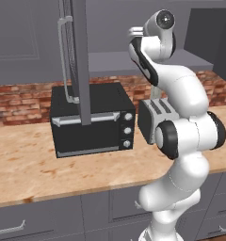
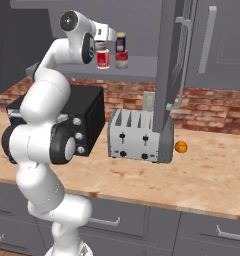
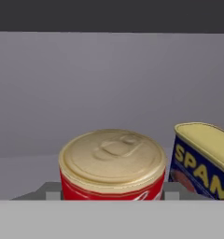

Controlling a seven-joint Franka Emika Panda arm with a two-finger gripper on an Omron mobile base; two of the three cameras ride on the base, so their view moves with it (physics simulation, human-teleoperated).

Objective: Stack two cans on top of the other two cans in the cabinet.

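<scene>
Counter: speckled tan worktop (image 2: 212, 175) runs across the kitchen, red brick backsplash (image 1: 20, 101) behind it, grey drawers (image 2: 137, 225) below
Toaster oven: black box (image 1: 89, 120) sits on the counter at the left of the left base view, three round knobs down its right side
Toaster: silver four-slot toaster (image 2: 137, 137) stands just right of the oven in the right base view, half tucked under the open door
Orange: small orange ball (image 2: 180, 146) lies on the counter just right of the toaster
Cabinet door: tall narrow grey door (image 2: 169, 65) swung open edge-on, long silver bar handle (image 2: 184, 60) down its face
Cabinet shelf: flat grey shelf (image 2: 142, 67) up on the wall, cans standing on it to the left of the door
Arm: white arm reaches up from the base to shelf height, wrist bent toward the cans
Gripper: claw (image 2: 99, 50) is at the leftmost can; in the hand view its tips flank that can's sides, and it looks closed around it, though contact can't be confirmed
Left red can: red-and-white can (image 2: 103, 58) at the hand, on or just above the shelf; hand view shows its pale pull-tab lid from above
Right stack: red-and-white can (image 2: 122, 60) on the shelf just right of the first, with the dark-blue can (image 2: 121, 42) sitting upright on top of it
Hand view: dark-blue can, yellow lettering on its side, appears just right of the red can, close but apart
</scene>
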